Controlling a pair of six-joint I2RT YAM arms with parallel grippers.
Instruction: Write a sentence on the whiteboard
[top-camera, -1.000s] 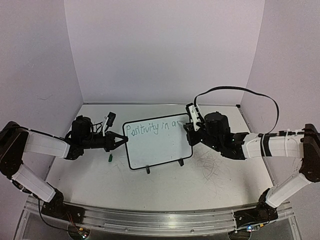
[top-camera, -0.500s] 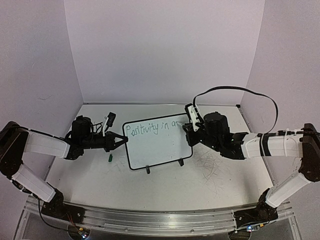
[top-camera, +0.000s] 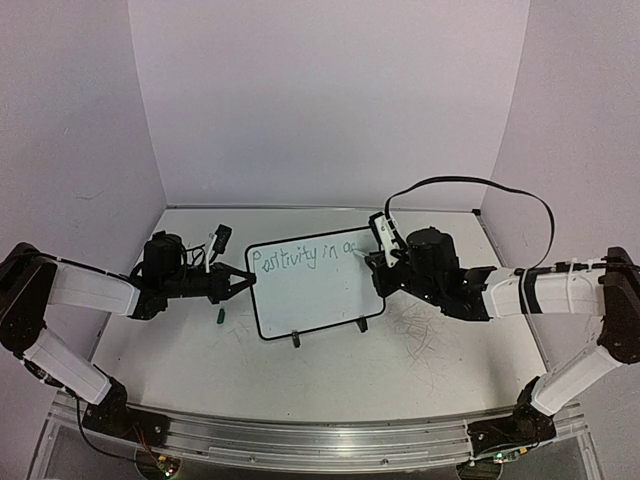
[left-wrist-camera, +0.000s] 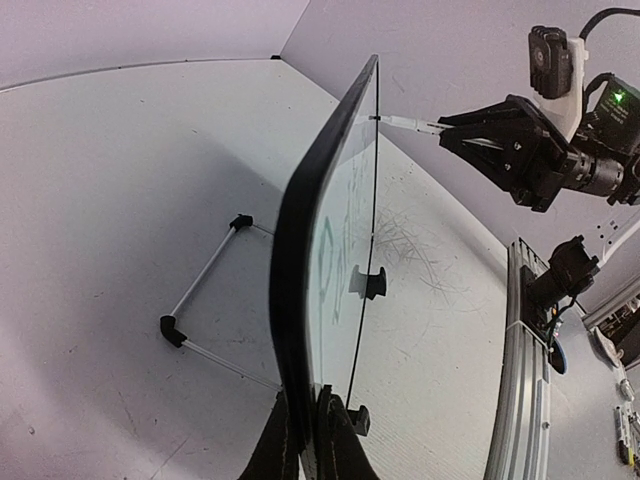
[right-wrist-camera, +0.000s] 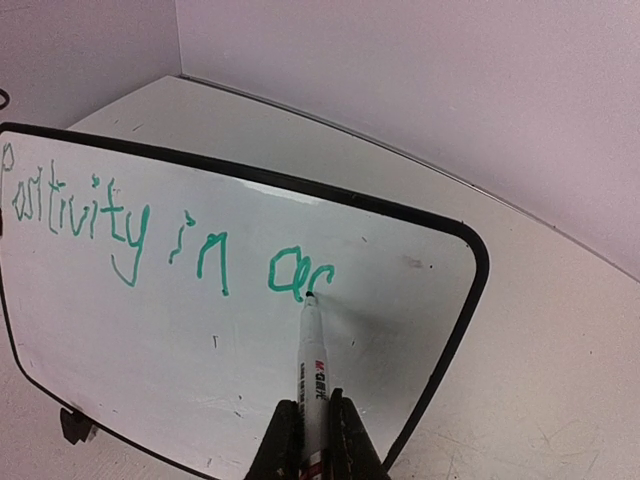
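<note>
Pinching the marker tight, right claw, tip on whiteboard

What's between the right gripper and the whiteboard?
A marker: the right gripper holds it, and its tip touches the whiteboard at the end of the sentence, shown in the right wrist view.

The whiteboard is a small white one with a thin black rim and rounded corners. It's propped up near vertical mid-table on two little black feet, with a wire stand behind. The sentence runs along the top in thin green handwriting and reads "Positivity in ac" so far. Below that the board is pretty much blank.
</note>
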